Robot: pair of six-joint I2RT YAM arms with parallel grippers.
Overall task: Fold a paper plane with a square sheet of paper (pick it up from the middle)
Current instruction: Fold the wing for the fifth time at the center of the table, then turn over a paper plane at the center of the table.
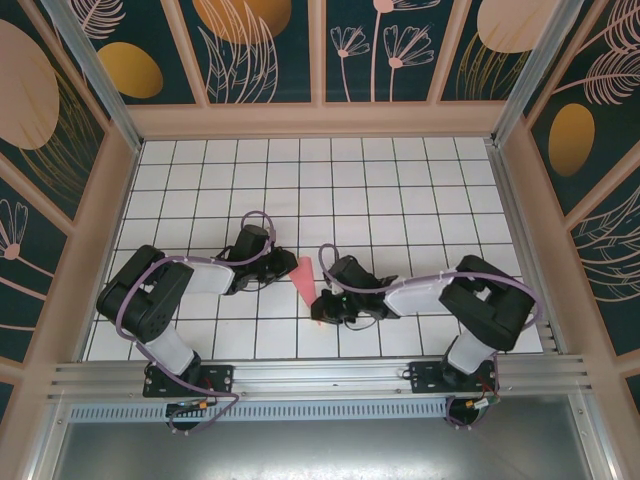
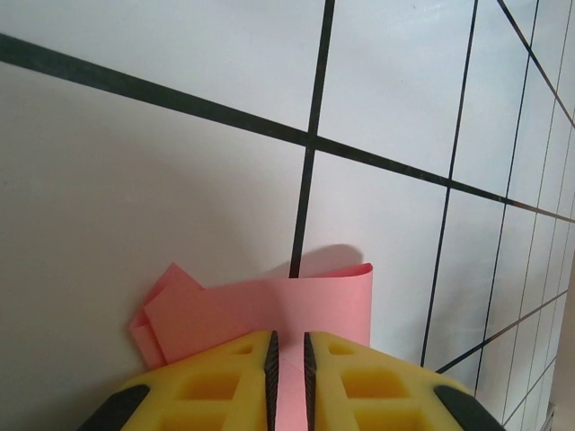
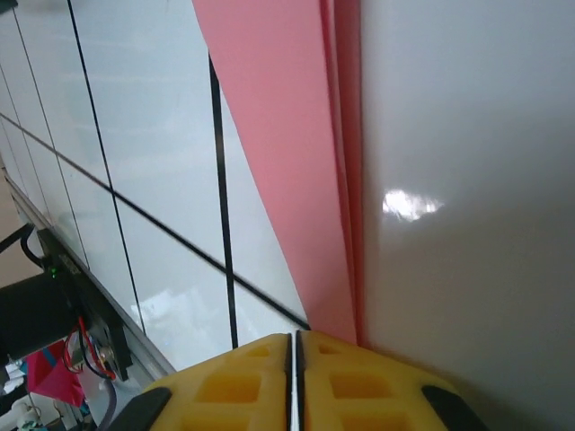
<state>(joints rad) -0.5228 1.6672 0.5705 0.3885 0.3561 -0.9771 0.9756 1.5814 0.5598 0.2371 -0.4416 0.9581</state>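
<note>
Scene: Two arms meet over a white gridded bench (image 1: 400, 180), walled in by panels with a leaf print.
Paper: A salmon-pink creased wedge (image 1: 303, 278) lies in the middle of the bench's near half, between the two tools.
Long axis: It runs from far to near, with the near end leaning slightly toward the right edge.
Pointing: The narrow tip faces the near edge and the broad end faces the far edge.
Left tool: The left tool (image 1: 272, 274) comes in from the left edge at the wedge's broad end. At the left wrist (image 2: 288, 337) its yellow fingers (image 2: 225, 377) stand nearly together, with pink paper (image 2: 269, 305) showing in the slim gap, but they are not pinching it.
Folds, left wrist: Stacked layers show at the left, and the upper right edge curls up off the bench, throwing a shadow.
Right tool: The right tool (image 1: 322, 308) sits at the tip. At the right wrist (image 3: 293, 337) its yellow fingers (image 3: 359, 386) are nearly together, with a slim gap between them.
Paper, right wrist: A long pink strip (image 3: 287, 144) of several layers tapers down to the front of one finger, to one side of the gap. It is not gripped there.
</note>
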